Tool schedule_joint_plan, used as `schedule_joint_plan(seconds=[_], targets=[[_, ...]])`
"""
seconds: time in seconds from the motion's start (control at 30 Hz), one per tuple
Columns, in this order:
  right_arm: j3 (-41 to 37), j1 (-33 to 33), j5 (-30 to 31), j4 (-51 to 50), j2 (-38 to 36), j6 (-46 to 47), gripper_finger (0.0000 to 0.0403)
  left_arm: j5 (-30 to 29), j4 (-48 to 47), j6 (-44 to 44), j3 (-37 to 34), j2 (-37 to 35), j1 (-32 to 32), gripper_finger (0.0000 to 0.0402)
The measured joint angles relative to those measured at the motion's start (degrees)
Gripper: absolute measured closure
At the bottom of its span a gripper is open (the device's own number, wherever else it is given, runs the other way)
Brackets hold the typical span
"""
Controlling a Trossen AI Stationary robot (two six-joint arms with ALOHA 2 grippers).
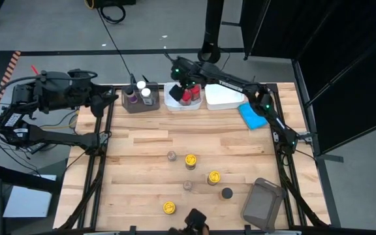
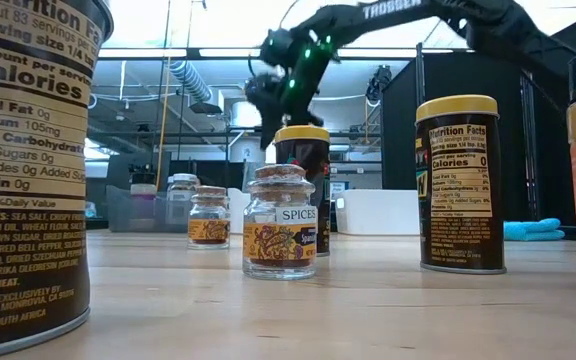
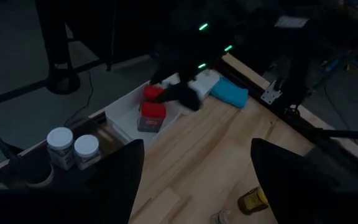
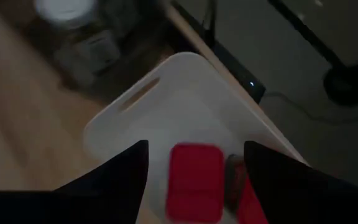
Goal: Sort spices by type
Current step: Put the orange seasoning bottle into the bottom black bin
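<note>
Two red-capped spice jars (image 1: 187, 96) stand in a white tub (image 1: 175, 101) at the far edge. My right gripper (image 4: 196, 148) hangs open above that tub, and one red cap (image 4: 195, 182) shows below the gap between its fingers, clear of them. Loose spices stand on the wood: yellow-lidded jars (image 1: 190, 160) (image 1: 214, 177) (image 1: 169, 207), clear glass jars (image 1: 172, 155) (image 1: 188, 185) and a black-capped one (image 1: 227, 193). My left gripper (image 3: 197, 155) waits open, raised over the far left corner (image 1: 100, 103).
A grey bin (image 1: 139, 99) with white-capped jars (image 3: 73, 149) stands left of the tub, a second white tub (image 1: 222, 98) to its right, then a blue cloth (image 1: 252, 116). Another grey bin (image 1: 263, 202) lies near the front right. Bare wood stretches along the left half.
</note>
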Motion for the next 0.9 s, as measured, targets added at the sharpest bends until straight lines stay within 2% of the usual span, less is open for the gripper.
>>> schedule_joint_plan(seconds=[0.2,0.4,0.6,0.73,0.9], targets=[[0.51,6.19,-2.39,-8.62,-3.72,-11.32,0.0133,0.0,-0.55,0.23,0.0,0.0,0.02,0.01],[0.51,16.38,-2.24,-12.84,-4.33,-16.81,0.0135,0.0,-0.51,1.05,0.0,0.02,0.01,0.01],[-1.29,23.08,-1.66,-4.2,-4.0,-17.19,0.0137,0.0,-0.47,1.05,0.0,0.0,0.02,0.01],[-3.73,25.13,1.44,-1.47,-3.89,-17.18,0.0137,0.0,-0.47,1.05,0.0,0.0,0.01,0.01],[-5.92,25.68,0.95,-4.98,-3.76,-12.11,0.0139,0.39,-0.48,1.03,0.0,0.0,0.0,0.01]])
